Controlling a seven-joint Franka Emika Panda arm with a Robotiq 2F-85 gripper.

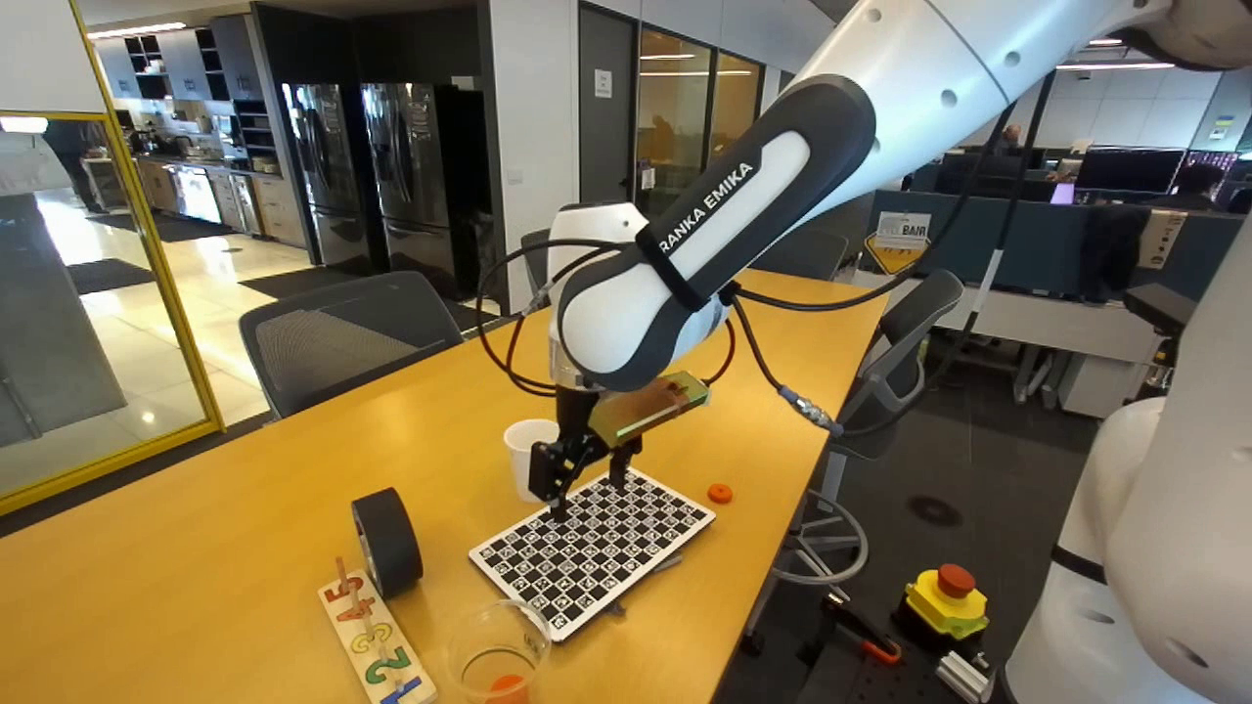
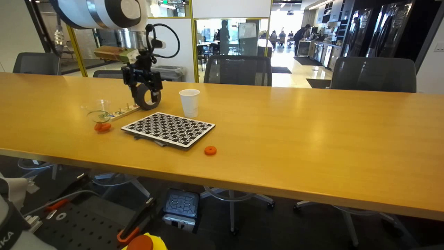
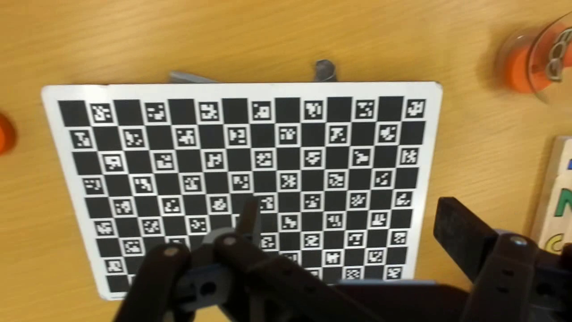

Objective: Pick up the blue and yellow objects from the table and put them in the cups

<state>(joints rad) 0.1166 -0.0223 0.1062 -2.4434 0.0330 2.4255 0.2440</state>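
Observation:
My gripper (image 1: 588, 497) is open and empty above the table (image 1: 245, 557); in the wrist view its spread fingers (image 3: 348, 205) straddle the checkered board's right edge. An orange-red round piece (image 1: 720, 494) lies alone on the table beside the board; it also shows in an exterior view (image 2: 210, 150) and at the wrist view's left edge (image 3: 5, 134). More orange pieces (image 2: 102, 127) show at the base of the clear plastic cup (image 1: 500, 640); I cannot tell if all are inside. The white paper cup (image 2: 190, 103) stands upright beyond the board. No blue piece is visible.
The checkered board (image 2: 168, 129) lies on the table, with grey bits sticking out from under it. A black roll (image 1: 396, 543) stands on edge beside a wooden number strip (image 1: 377, 640) with upright pegs. Chairs surround the table.

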